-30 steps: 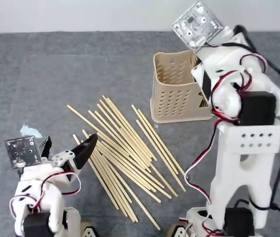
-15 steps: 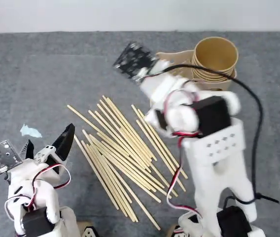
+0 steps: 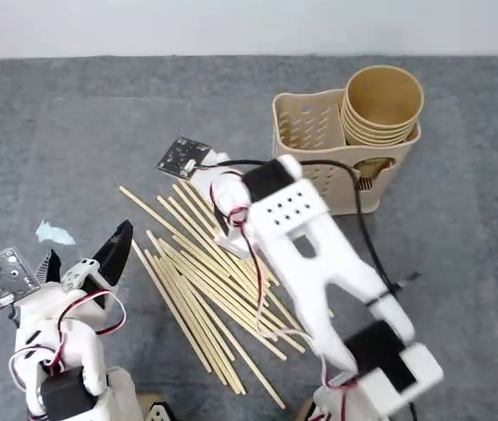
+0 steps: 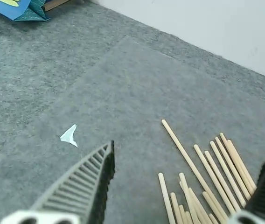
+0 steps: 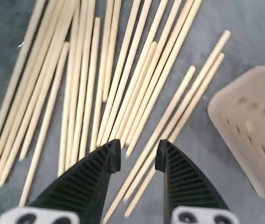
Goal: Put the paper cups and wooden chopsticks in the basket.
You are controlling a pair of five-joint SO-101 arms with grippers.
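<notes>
A stack of paper cups stands in the right end of the beige slotted basket. Several wooden chopsticks lie fanned on the grey mat in front of it. My right arm stretches over the pile, and its gripper hangs just above the chopsticks, open by a narrow gap with nothing between its fingers. A corner of the basket lies just beyond it. My left gripper stands wide open at the near left, short of the pile's left ends.
A small pale-blue paper scrap lies on the mat left of the chopsticks, close to the left gripper. The mat's far edge meets a pale wall. Bare mat stretches to the far left and to the right of the basket.
The right arm has swung from the basket to low over the chopsticks, uncovering the cups in the basket. The left arm drew back a little, then kept still.
</notes>
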